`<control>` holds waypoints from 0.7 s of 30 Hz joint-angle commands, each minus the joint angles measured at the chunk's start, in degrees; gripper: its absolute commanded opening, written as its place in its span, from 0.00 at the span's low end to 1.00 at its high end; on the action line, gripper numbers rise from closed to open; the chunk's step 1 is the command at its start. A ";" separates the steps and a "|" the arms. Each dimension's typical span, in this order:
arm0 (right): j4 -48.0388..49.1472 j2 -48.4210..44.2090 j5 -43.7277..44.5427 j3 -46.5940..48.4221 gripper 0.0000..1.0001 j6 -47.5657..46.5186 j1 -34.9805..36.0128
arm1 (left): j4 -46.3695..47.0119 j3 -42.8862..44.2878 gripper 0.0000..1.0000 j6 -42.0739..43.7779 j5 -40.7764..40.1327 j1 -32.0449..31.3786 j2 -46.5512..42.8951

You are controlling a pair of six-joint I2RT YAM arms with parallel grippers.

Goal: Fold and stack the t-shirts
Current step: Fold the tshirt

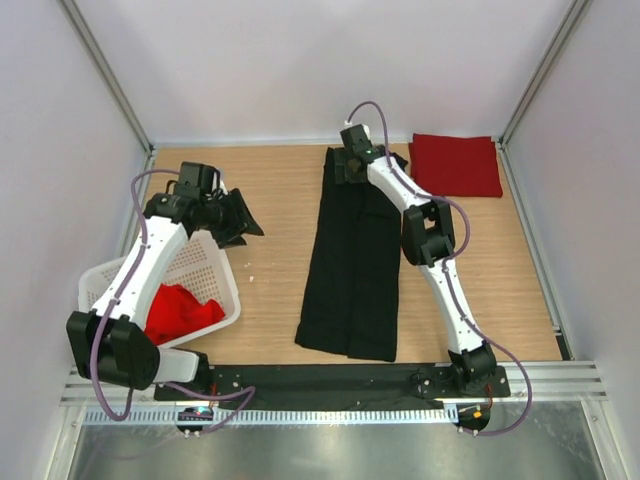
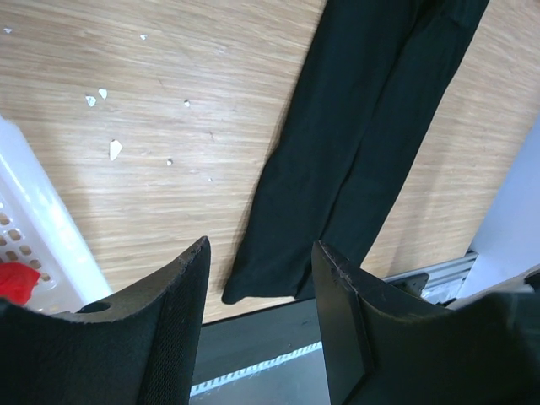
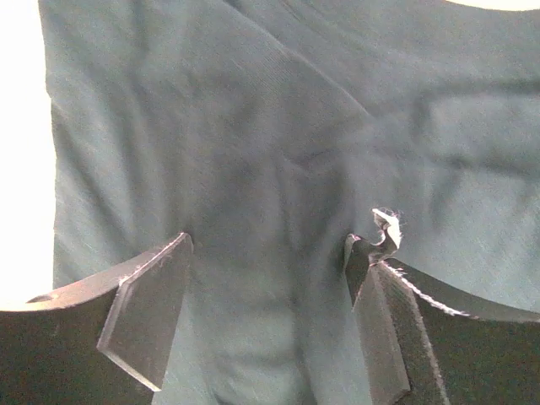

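Wood table [image 1: 280, 200], white basket [image 1: 205, 262] w/ red t-shirt [image 1: 178, 310] inside

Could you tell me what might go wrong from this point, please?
1. The open right gripper sits over the far end of the folded black cotton t-shirt; it may pinch only the top layer, undoing the fold.
2. The folded red t-shirt lies close beside that end; dragging could disturb it.

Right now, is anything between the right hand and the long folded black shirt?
Nothing visible. The right hand hangs open directly over the long folded black cotton t-shirt, at its far end, with only cloth below.
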 commanded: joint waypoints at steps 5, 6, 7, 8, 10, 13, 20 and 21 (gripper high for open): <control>5.85 4.25 -8.78 7.37 0.79 1.16 4.14 | 6.59 1.22 0.53 -2.76 0.45 0.19 5.79; 6.46 3.73 -9.05 7.20 0.81 2.39 4.05 | 6.77 1.75 0.52 -2.76 0.63 0.19 7.80; 6.99 3.03 -9.22 6.41 0.82 3.19 3.70 | 6.86 2.89 0.52 -2.76 0.89 0.19 8.60; 7.95 2.41 -9.22 6.06 0.82 3.98 3.17 | 6.86 3.42 0.52 -2.76 1.07 0.19 9.57; 8.66 0.65 -8.52 5.97 0.84 3.90 2.38 | 7.38 4.65 0.52 -2.93 1.68 0.20 11.33; 8.84 -1.19 -9.13 7.28 0.87 4.95 0.45 | 7.82 5.71 0.52 -2.85 2.47 0.02 13.09; 0.52 -8.92 -10.10 9.57 0.90 8.47 -1.67 | 6.95 5.97 0.58 -0.84 6.87 -4.01 15.38; -1.16 -10.50 -10.10 7.92 0.90 8.30 -1.75 | 6.42 5.36 0.58 -0.30 7.04 -4.98 15.29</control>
